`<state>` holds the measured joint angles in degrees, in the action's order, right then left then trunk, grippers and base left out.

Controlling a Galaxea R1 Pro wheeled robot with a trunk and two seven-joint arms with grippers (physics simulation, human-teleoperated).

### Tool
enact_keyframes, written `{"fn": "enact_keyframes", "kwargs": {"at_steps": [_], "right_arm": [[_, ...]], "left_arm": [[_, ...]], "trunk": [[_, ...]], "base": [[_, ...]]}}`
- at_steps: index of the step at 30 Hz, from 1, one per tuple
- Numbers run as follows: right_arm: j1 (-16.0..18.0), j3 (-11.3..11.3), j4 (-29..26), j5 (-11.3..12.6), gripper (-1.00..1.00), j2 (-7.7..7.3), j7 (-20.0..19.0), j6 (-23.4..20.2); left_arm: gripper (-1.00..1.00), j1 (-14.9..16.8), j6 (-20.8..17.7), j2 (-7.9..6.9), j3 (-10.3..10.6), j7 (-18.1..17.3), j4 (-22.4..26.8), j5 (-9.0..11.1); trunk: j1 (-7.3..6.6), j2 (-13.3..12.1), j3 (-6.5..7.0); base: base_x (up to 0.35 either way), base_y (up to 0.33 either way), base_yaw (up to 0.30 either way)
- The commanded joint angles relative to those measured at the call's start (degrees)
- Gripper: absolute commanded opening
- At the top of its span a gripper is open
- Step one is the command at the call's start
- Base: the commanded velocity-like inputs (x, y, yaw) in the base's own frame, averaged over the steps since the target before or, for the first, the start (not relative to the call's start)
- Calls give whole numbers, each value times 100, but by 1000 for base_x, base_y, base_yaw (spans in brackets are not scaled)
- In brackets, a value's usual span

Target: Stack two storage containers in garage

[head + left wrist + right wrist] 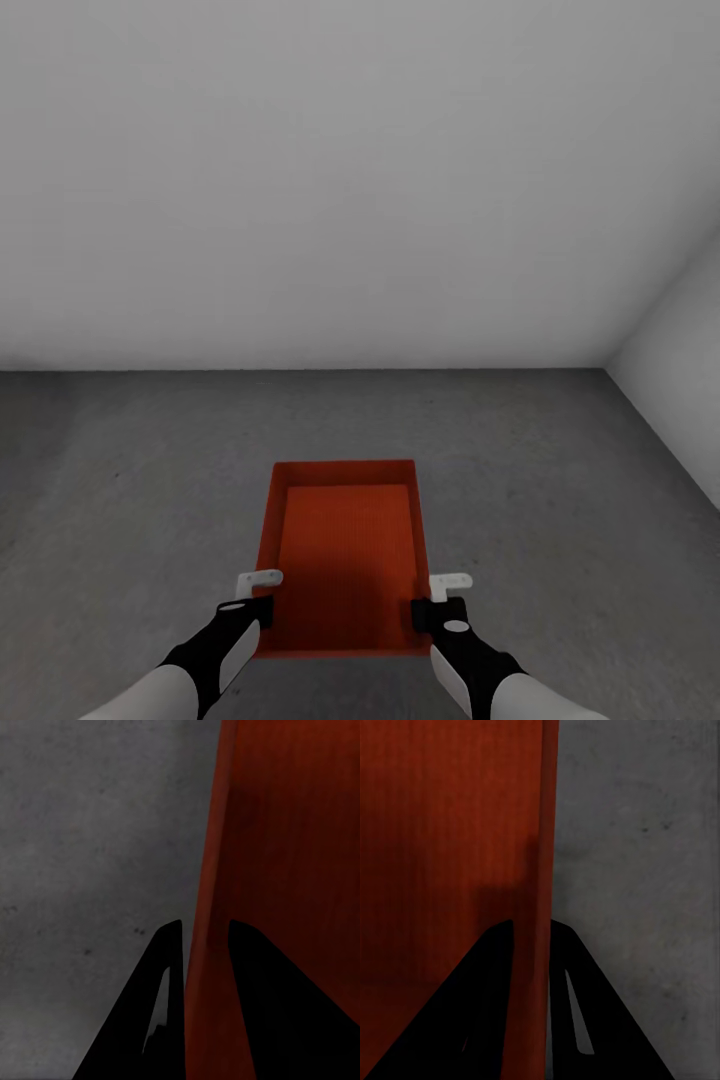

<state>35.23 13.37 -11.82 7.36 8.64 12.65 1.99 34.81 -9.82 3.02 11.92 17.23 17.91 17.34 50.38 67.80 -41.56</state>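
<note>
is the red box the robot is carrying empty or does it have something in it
Empty. The head view looks straight into the open-topped storage container and shows only its bare red-orange bottom. The left hand and right hand straddle its side walls.

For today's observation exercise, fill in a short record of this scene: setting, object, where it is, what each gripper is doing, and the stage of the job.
setting: bare room, white walls, dark grey concrete floor
object: one red-orange open-topped storage container, empty
position: in front of the robot, away from the wall; whether it rests on the floor cannot be told
left gripper: fingers straddle the container's left wall, shut on it
right gripper: fingers straddle the right wall, shut on it
stage: one container in view, nothing stacked on it yet
</note>
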Motion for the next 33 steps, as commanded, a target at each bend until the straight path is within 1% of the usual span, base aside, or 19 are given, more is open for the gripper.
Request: {"fn": "enact_keyframes", "kwargs": {"at_steps": [1,33], "right_arm": [[1,-80,61,99,-100,-2,179,26],[1,-80,57,90,-100,-12,188,38]], "left_arm": [[-100,5,305,-3,-74,61,72,-65],[-100,7,305,-3,-76,61,63,-65]], "trunk": [[23,44,-22],[725,1327,-597]], "base": [[0,0,-17],[0,0,-1]]}}
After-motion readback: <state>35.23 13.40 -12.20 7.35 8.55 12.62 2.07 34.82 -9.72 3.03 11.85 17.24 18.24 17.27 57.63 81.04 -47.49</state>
